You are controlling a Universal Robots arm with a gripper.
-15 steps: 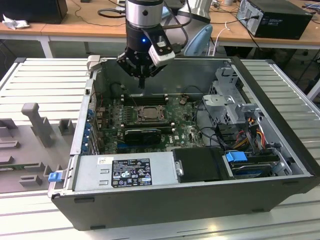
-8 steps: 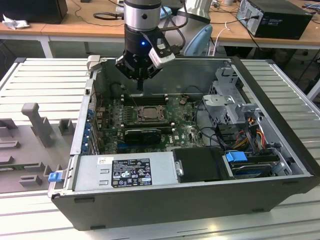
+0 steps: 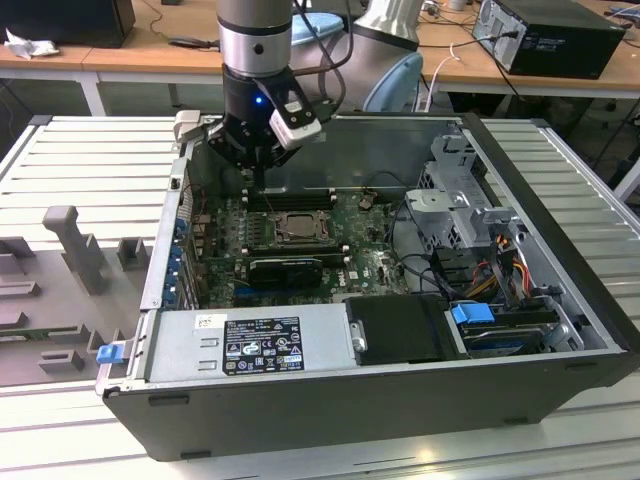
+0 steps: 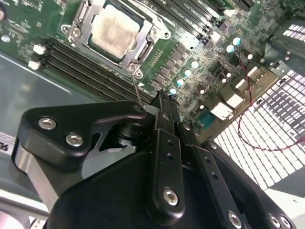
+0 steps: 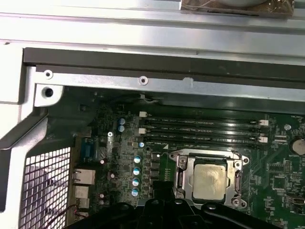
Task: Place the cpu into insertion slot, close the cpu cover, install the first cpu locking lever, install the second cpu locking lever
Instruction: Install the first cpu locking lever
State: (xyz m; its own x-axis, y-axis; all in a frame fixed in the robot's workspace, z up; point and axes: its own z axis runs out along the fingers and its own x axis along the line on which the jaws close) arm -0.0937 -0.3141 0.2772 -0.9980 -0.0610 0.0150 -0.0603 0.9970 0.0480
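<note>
Silvery cpu (image 5: 209, 178) w/in cover (image 5: 181, 172); hand (image 4: 164, 98) near.

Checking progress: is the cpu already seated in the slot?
Yes, in the first wrist view the cpu lies flat there, framed by the cover.

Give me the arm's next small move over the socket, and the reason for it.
Probably ease the gripper, jaws shut, sideways onto the thin locking lever standing raised beside its tip. The cpu already lies seated and the cpu cover seems to lie flat around it, so that lever looks like what is left to press down.
</note>
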